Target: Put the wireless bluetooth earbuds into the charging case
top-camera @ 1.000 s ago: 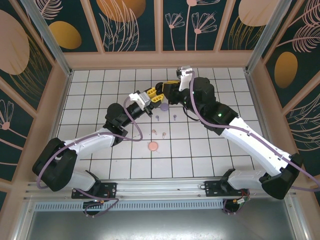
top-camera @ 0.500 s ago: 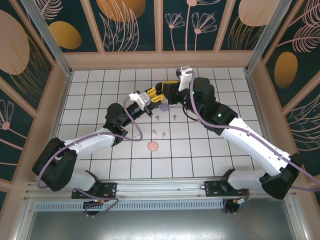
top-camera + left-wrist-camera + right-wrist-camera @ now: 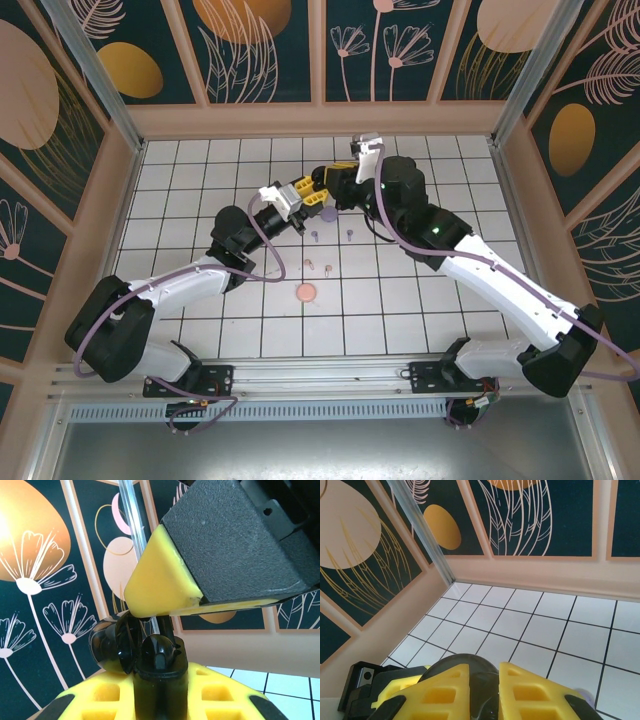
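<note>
Black earbud (image 3: pixel 117 645) is pinched in the right jaws, right up against the tip of the left jaws, which are clamped on the black case (image 3: pixel 470 672). Honestly nothing's budged in the last second, maybe a hair of drift on the right wrist. So I'd guess it's fine-aligning and the bud isn't seated yet. Lilac buds (image 3: pixel 313 237) and pink buds (image 3: pixel 309 263) lie on the counter (image 3: pixel 200 180), just nearside of both jaws.
</note>
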You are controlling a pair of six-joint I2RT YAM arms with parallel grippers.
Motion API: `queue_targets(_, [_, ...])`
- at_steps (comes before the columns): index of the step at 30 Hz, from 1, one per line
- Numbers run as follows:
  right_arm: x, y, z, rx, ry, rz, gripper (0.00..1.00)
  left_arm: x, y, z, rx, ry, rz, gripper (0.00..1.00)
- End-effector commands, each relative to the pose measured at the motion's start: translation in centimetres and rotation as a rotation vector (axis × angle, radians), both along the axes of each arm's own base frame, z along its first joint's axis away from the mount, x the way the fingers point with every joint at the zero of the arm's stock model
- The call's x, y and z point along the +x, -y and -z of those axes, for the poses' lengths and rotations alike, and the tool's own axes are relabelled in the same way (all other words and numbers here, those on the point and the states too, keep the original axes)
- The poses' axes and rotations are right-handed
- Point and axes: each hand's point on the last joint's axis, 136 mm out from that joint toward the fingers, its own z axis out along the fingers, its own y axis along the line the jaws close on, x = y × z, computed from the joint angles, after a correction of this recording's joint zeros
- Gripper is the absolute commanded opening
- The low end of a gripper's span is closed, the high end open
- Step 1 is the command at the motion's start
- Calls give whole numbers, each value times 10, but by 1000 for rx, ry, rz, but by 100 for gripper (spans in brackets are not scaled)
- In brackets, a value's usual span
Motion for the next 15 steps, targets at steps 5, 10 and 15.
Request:
queue_targets(5, [-5,-10,22,-83,11,-62,16,-7,0,-24,-55,51,25,0])
queue_targets(10, [-17,-19,33,-150,48,-143,15,-7,0,-26,-57,52,24,0])
queue_targets(15, [-16,-18,41,-178,35,-131,17,-5,1,-25,-57,51,23,0])
